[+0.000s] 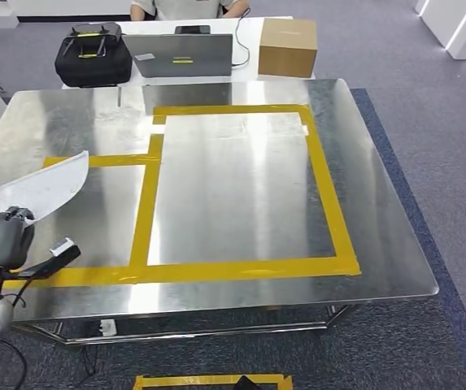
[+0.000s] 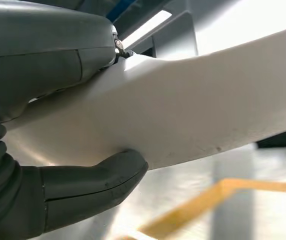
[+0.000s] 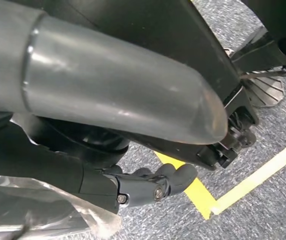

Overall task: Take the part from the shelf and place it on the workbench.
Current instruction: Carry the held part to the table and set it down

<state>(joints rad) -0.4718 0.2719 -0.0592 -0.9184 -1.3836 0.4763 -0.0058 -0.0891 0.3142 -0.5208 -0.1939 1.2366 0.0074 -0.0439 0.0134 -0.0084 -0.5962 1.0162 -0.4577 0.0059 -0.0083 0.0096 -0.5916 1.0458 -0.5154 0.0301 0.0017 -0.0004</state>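
One robot hand, the left (image 1: 3,237), is gripping the white part (image 1: 45,187) over the surface's (image 1: 236,187) near-left corner for placing; the right (image 3: 160,182) is hanging curled, holding nothing.

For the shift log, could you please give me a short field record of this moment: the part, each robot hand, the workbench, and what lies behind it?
part: white curved part, held above the workbench's left edge
left robot hand: left robot hand grips the part between thumb and fingers
right robot hand: right robot hand hangs over carpet beside yellow floor tape, fingers curled, holding nothing
workbench: steel workbench marked with yellow tape
behind: white table with black bag, laptop, cardboard box; a person sits there
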